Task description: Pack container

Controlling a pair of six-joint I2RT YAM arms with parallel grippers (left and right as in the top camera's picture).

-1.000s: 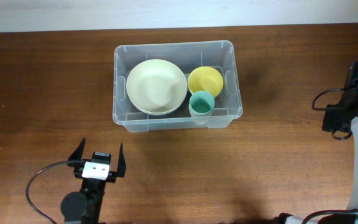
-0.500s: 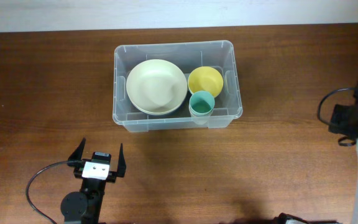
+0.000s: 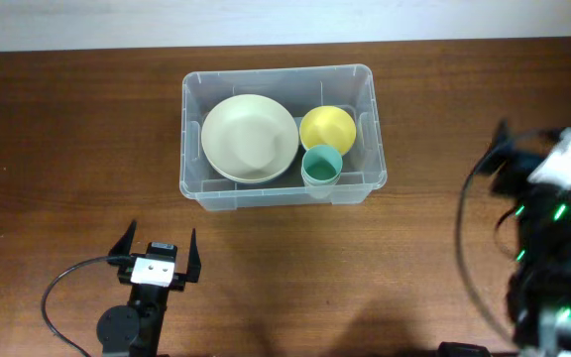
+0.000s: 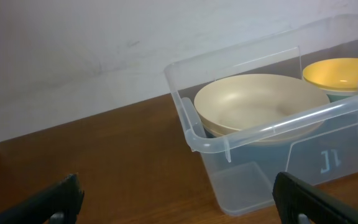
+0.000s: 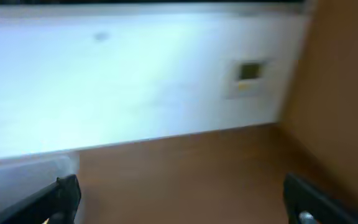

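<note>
The container (image 3: 188, 149), a clear plastic tub, stands on the desk (image 3: 67, 149) towards its far edge and about midway across, long sides running left to right. Inside, a wide cream bowl (image 3: 250, 137) fills the left part. A smaller yellow bowl (image 3: 326, 128) sits in the right part. A teal cup (image 3: 321, 165) stands upright just in front of the yellow bowl, close to the tub's near wall; whether the two touch is hard to tell. No loose dishes lie on the wood around the tub.

The left arm (image 3: 142, 297) sits at the near edge, left of centre and well apart from the tub. Its jaws are spread wide and hold nothing, and its wrist camera looks at the tub's near left corner. The right arm (image 3: 553, 198) is at the desk's right side, blurred in the overhead view. Its wrist view shows both finger tips far apart, with only wall and wood between them, so those jaws are released and empty too.

The loading looks finished, since everything in sight is already in the tub. The step in hand appears to be clearing the arms away. If anything remains, it would be bringing in another item or a lid from out of view. That would need an approach from above, clear of the tub's rim and the standing cup.
</note>
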